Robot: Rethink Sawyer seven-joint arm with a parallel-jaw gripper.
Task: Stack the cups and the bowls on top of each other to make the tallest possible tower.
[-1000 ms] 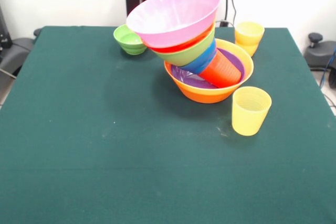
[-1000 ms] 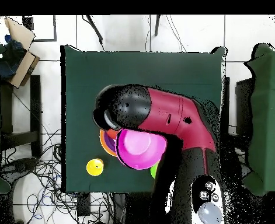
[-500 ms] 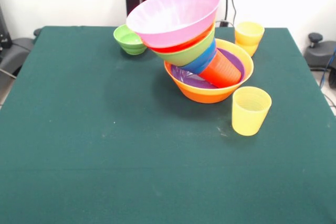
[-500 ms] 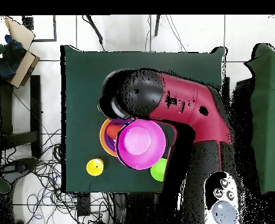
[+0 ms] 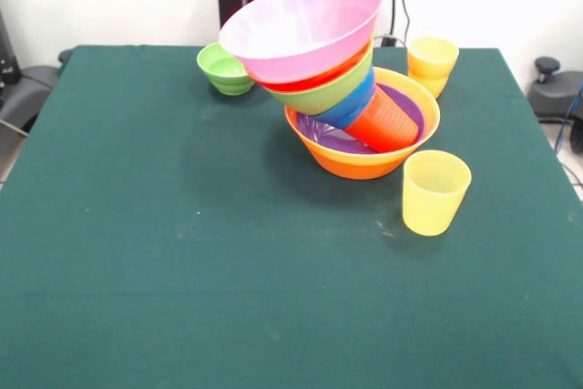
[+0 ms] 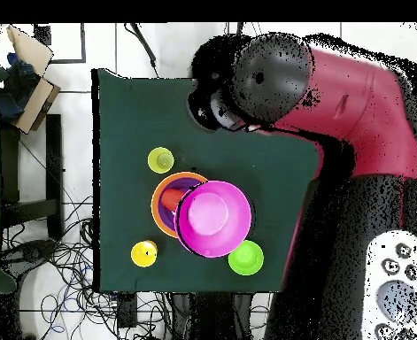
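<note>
The red and black arm [image 6: 353, 97] is seen only from overhead, and its dark end, where the claw [image 6: 213, 108] is carried, hangs over the green cloth-covered table [image 5: 182, 252]; whether the claw is released or clenched cannot be told, and nothing is seen held in it. The tower [image 5: 337, 88] is set well apart from the claw, on the robot's side of it. Its base is formed by a large glossy orange plastic bowl [image 5: 364, 163], in which a shallow purple bowl [image 5: 328, 138] is nested. A red-orange plastic cup [image 5: 383, 120] is laid tilted inside these, and on it a small blue bowl [image 5: 351, 107], a medium green bowl [image 5: 337, 88], a red-orange bowl [image 5: 314, 82] and a large pink bowl [image 5: 305, 25] are stacked, all leaning sideways. A pale translucent yellow cup [image 6: 160, 160] is stood upright nearest the claw, between it and the tower. Beyond the tower from the claw, a deeper yellow cup [image 6: 143, 254] and a small green bowl [image 6: 245, 258] are placed upright, apart from each other.
</note>
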